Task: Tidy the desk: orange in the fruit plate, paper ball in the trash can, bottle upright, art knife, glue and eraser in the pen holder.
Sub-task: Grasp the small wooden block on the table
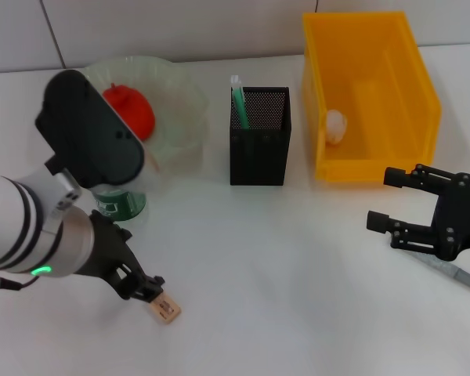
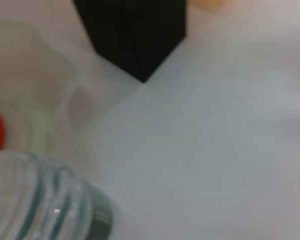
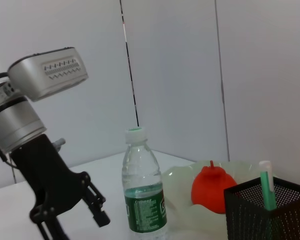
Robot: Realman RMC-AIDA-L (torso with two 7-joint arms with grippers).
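Observation:
My left gripper (image 1: 150,291) is low over the table's near left, open, with a small tan eraser (image 1: 167,307) just beyond its fingertips. The right wrist view shows this gripper (image 3: 98,212) too. The bottle (image 1: 122,204) (image 3: 144,200) stands upright behind my left arm. A red-orange orange (image 1: 130,110) lies in the pale green fruit plate (image 1: 180,94). The black mesh pen holder (image 1: 258,138) holds a green glue stick (image 1: 240,102). A paper ball (image 1: 336,125) lies in the yellow trash can (image 1: 419,86). My right gripper (image 1: 385,200) is open at the right, above the grey art knife (image 1: 456,271).
The pen holder stands between the plate and the yellow bin. Bare white table stretches across the front middle. A white wall rises behind the desk.

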